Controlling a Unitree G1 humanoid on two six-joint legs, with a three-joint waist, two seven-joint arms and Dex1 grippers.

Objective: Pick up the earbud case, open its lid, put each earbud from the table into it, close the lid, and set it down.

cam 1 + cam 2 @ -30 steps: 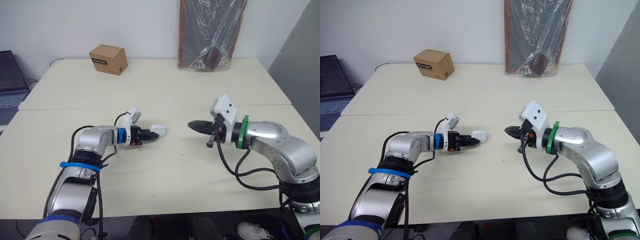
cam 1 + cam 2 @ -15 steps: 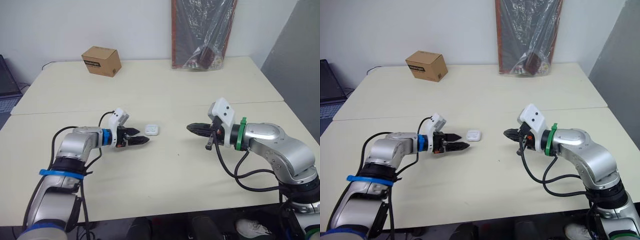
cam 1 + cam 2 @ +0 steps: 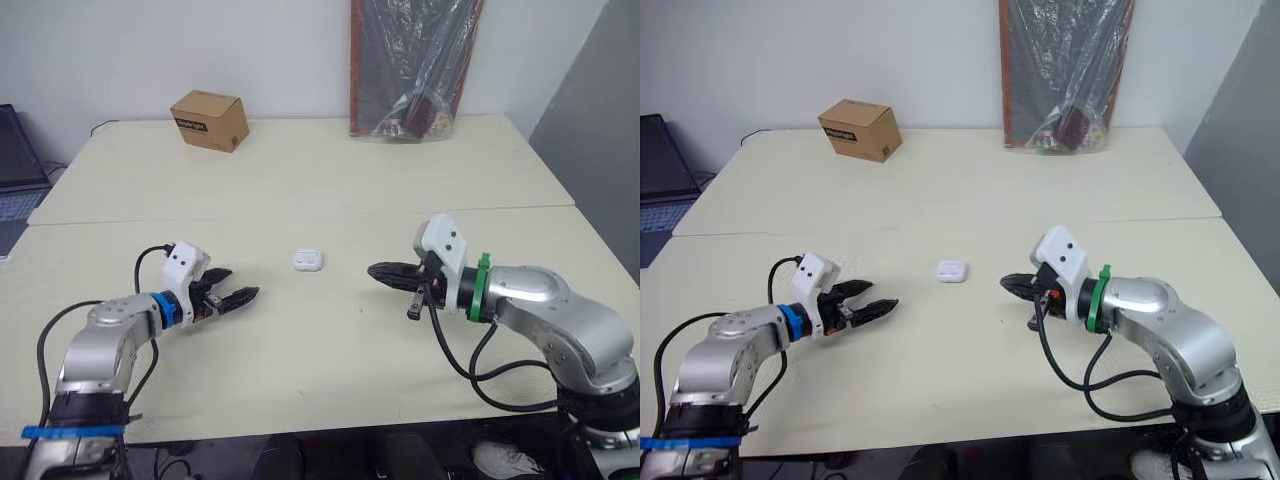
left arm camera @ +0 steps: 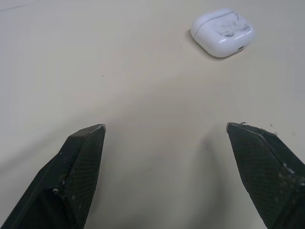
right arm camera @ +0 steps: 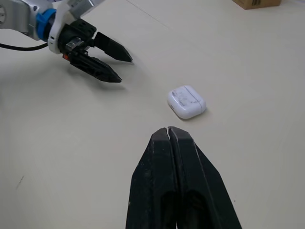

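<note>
Lying shut, earbud case [image 4: 222, 31] hides contents; left hand [image 3: 243, 284] spread; right hand [image 5: 167, 131] pinched

Bright, even room light leaves only soft, faint shadows on the table [image 3: 330, 380].

I am watching the earbud case [image 3: 308, 260] lying on the surface [image 3: 300, 190] between my left gripper [image 3: 243, 284], fingers [image 3: 238, 298] spread, and my right gripper [image 3: 373, 270], neither touching it.
</note>
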